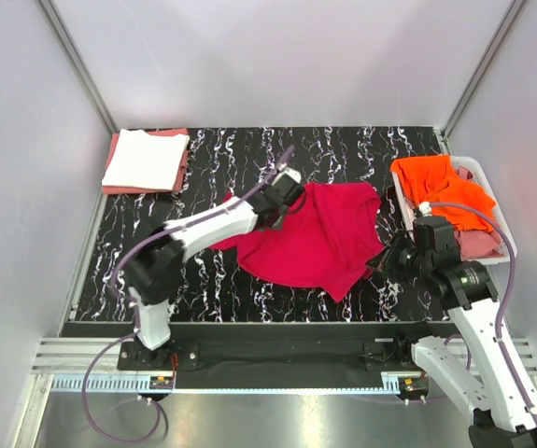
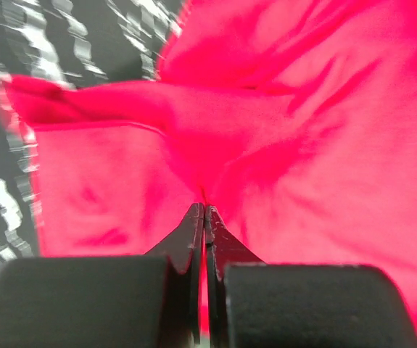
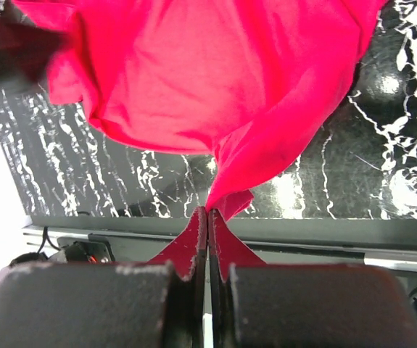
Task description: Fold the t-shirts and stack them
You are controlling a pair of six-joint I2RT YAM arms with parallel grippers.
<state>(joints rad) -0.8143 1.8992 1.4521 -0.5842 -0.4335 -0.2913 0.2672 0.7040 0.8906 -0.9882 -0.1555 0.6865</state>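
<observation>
White cloth first, far left: a folded white t-shirt (image 1: 145, 159) squared up on a folded salmon-pink t-shirt (image 1: 183, 154), stacked at the back left corner of the black marbled counter (image 1: 212, 289). Well apart from everything else.

Next rightward, the left end effector (image 1: 285, 189), reached out over the middle of the counter and pinched fully shut on the crimson-red t-shirt (image 1: 319, 238) near its upper left edge. Seen from the left wrist, fingertips (image 2: 190, 232) pressed together with a pucker of red cloth drawn into them.

Centre: that crimson-red t-shirt, unfolded and rumpled, spread over the counter between the two arms, creased toward both pinches.

Right of it, the right end effector (image 1: 387, 264), likewise clamped fully shut and holding the same shirt at its right-hand edge. Seen from the right wrist, a tail of cloth stretched to a point at the closed tips.

Far right: a white perforated basket (image 1: 476, 165) at the counter's edge, heaped with a bright orange t-shirt (image 1: 441, 187) and a pink t-shirt (image 1: 481, 245) lower down, both unfolded.

Step in hand, by the look of it: getting the red shirt spread flat ahead of its first fold. Two grips secured, no fold made yet. Next move likely calls for drawing the two pinches apart with even tension to pull out the wrinkles, then laying the cloth down flat, without letting either pinch slip or dragging the shirt off the near edge.
</observation>
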